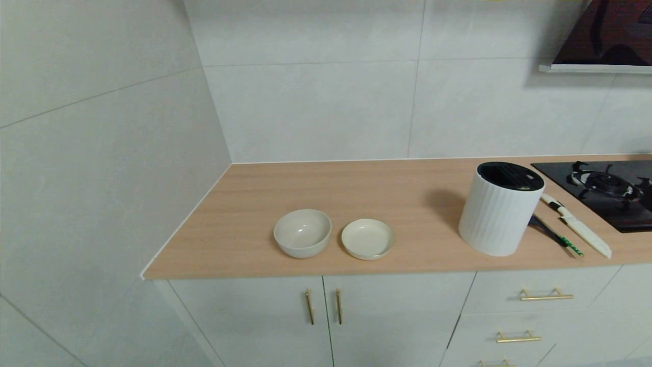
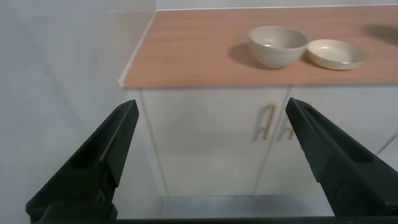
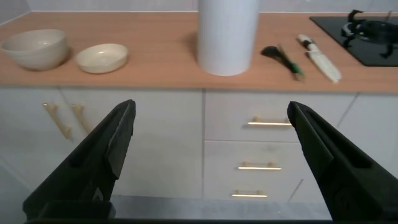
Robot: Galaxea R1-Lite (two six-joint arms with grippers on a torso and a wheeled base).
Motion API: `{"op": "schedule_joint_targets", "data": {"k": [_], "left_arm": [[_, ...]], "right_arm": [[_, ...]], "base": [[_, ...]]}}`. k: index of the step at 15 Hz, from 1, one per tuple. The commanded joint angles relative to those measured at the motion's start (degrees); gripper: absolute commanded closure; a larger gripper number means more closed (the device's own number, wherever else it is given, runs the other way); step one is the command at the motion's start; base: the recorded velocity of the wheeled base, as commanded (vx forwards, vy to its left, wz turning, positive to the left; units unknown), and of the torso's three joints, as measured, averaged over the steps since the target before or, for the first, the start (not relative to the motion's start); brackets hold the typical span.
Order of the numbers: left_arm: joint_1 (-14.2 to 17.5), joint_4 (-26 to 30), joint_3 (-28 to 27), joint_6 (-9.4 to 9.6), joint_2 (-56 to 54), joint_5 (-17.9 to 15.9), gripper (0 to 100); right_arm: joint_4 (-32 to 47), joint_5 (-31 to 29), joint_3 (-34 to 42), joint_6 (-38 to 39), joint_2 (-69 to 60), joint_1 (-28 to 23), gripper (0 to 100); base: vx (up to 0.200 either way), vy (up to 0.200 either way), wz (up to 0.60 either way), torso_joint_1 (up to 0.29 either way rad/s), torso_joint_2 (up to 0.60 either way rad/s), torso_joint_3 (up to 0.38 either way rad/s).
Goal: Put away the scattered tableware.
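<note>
A cream bowl (image 1: 302,232) (image 2: 277,45) (image 3: 35,48) and a shallow cream dish (image 1: 368,238) (image 2: 336,53) (image 3: 102,57) sit side by side near the front of the wooden counter (image 1: 356,193). Further right stands a white ribbed holder with a black slotted top (image 1: 500,208) (image 3: 227,34). Beside it lie a white-handled knife (image 1: 577,226) (image 3: 318,57) and a dark utensil with green-striped chopsticks (image 1: 556,236) (image 3: 283,59). My left gripper (image 2: 208,158) is open, in front of the cabinet, above counter height. My right gripper (image 3: 211,158) is open too, facing the drawers.
A black gas hob (image 1: 606,191) (image 3: 367,34) occupies the counter's right end, under a range hood (image 1: 601,35). Tiled walls close the back and left. Below the counter are cabinet doors (image 1: 323,316) and drawers with gold handles (image 1: 546,295).
</note>
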Motion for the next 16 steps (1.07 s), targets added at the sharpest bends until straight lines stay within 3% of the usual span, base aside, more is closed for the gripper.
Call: {"op": "schedule_joint_targets", "data": {"k": [1,4,16], "left_arm": [[0.0,0.0,0.0,0.06,0.1,0.0,0],[0.0,0.0,0.0,0.06,0.1,0.0,0],[0.0,0.0,0.0,0.33,0.0,0.0,0]], "right_arm": [[0.0,0.0,0.0,0.0,0.1,0.0,0],[0.0,0.0,0.0,0.0,0.1,0.0,0],[0.0,0.0,0.0,0.0,0.1,0.0,0]], "base": [[0.0,0.2,0.0,-0.007,-0.01,0.017],[0.0,0.2,0.0,0.002,0.0,0.004],[0.0,0.0,0.0,0.0,0.0,0.0]]}}
